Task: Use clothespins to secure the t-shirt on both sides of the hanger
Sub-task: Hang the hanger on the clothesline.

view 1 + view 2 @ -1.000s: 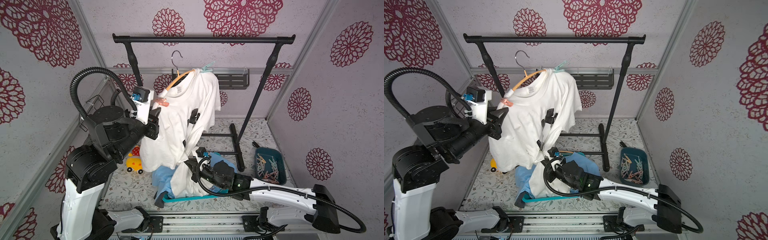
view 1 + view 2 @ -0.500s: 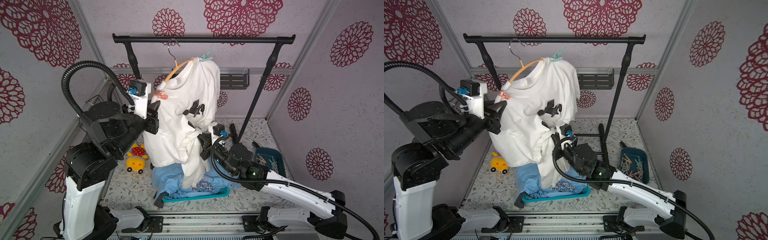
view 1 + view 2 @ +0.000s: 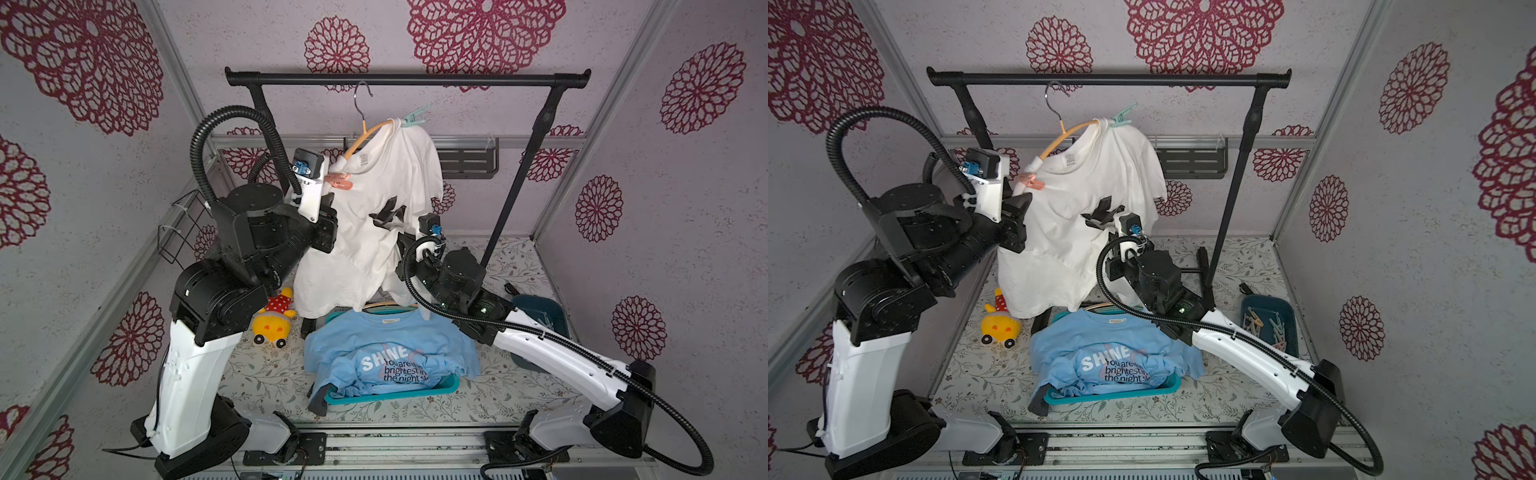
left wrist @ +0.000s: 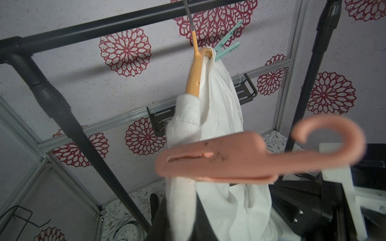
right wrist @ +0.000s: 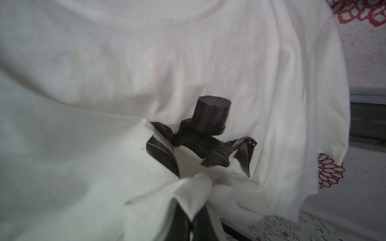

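As far as I can judge, one side is done: the mint pin (image 3: 415, 116) is clamped over the shirt (image 3: 365, 249) at the high end of the hanger (image 3: 370, 133), which I hold steeply tilted, its hook not yet over the rail (image 3: 407, 79). The other side is the one I hold. My left jaws are closed just below the pink pin (image 4: 240, 158), holding the low end of the hanger where the shirt's shoulder wraps it. In the left wrist view the cloth runs behind the pin, and the pin is clamped over shirt and hanger, so I count that side done. My right jaws are together on a pinch of the shirt front, just beside its black print (image 5: 204, 133). What is left, I think, is to hang the hanger on the rail, let it go, then free the cloth. Spare pins (image 3: 1273, 332) lie in the bin (image 3: 1264, 299) on my right, well apart from the shirt. The table (image 3: 266, 374) has a pale leaf-patterned cover. On it are the rail's feet, a teal basket (image 3: 395, 397) with a blue shirt (image 3: 386, 357) draped over it, and a yellow toy (image 3: 274, 320). Lilac walls (image 3: 685, 249) with red flower prints close in three sides, and the back one carries a black shelf (image 3: 469, 164).
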Robot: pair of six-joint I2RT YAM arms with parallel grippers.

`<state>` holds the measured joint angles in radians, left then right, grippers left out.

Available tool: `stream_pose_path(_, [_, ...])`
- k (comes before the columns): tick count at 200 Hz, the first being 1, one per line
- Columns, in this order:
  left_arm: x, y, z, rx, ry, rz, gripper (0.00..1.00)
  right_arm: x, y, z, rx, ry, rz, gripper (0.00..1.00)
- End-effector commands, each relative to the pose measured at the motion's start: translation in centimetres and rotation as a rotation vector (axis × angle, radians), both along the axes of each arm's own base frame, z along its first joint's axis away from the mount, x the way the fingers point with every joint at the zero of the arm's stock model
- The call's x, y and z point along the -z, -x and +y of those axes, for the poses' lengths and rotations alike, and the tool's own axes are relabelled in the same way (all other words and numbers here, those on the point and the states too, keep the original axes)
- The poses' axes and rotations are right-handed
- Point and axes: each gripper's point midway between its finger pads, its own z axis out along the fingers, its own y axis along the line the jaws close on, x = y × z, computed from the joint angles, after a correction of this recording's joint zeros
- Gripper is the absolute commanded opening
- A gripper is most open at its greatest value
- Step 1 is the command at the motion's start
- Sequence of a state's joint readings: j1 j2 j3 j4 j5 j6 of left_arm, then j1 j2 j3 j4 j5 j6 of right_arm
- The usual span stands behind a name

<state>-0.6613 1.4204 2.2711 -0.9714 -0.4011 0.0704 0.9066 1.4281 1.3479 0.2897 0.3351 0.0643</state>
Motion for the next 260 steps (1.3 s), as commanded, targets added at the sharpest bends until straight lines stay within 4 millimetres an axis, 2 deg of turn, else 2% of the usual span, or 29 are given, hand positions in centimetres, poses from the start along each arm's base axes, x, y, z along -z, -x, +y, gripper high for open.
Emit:
stream_pose_path(1, [-4.9, 0.2, 1.5, -0.057, 0.102, -0.157, 0.0, -3.8, -0.4, -0.5, 0.014, -0.086, -0.115, 0.0])
stream_pose_path(65, [-5.3, -2.2, 3.2, -0.111, 0.1, -0.177, 0.0, -3.3, -2.7, 2.6, -0.009, -0.134, -0.139, 0.0])
stream_pose_path(110, [-5.5, -3.4, 5.5, -0.163, 0.103, -0.184, 0.0, -3.1, -4.1, 5.0, -0.041, -0.148, -0.143, 0.0])
stream_pose_path(136, [-4.6, -4.7, 7.0, -0.199, 0.097, -0.166, 0.0, -2.8, -5.1, 6.6, -0.061, -0.183, -0.137, 0.0])
stream_pose_path(156, [-4.8, -5.1, 7.2, -0.193, 0.095, -0.174, 0.0, -1.9, -5.8, 8.3, -0.097, -0.193, -0.133, 0.0])
stream_pose_path(190, [-5.1, -6.0, 8.3, -0.24, 0.057, -0.196, 0.0, 0.4, -7.1, 12.8, -0.199, -0.112, -0.077, 0.0])
stream_pose_path(225, [-5.0, -6.7, 9.8, -0.289, 0.026, -0.194, 0.0, 2.1, -8.3, 14.8, -0.222, -0.142, -0.057, 0.0])
stream_pose_path(260, [-3.5, -7.8, 10.4, -0.292, 0.039, -0.144, 0.0, 3.7, -8.6, 16.4, -0.256, -0.138, -0.031, 0.0])
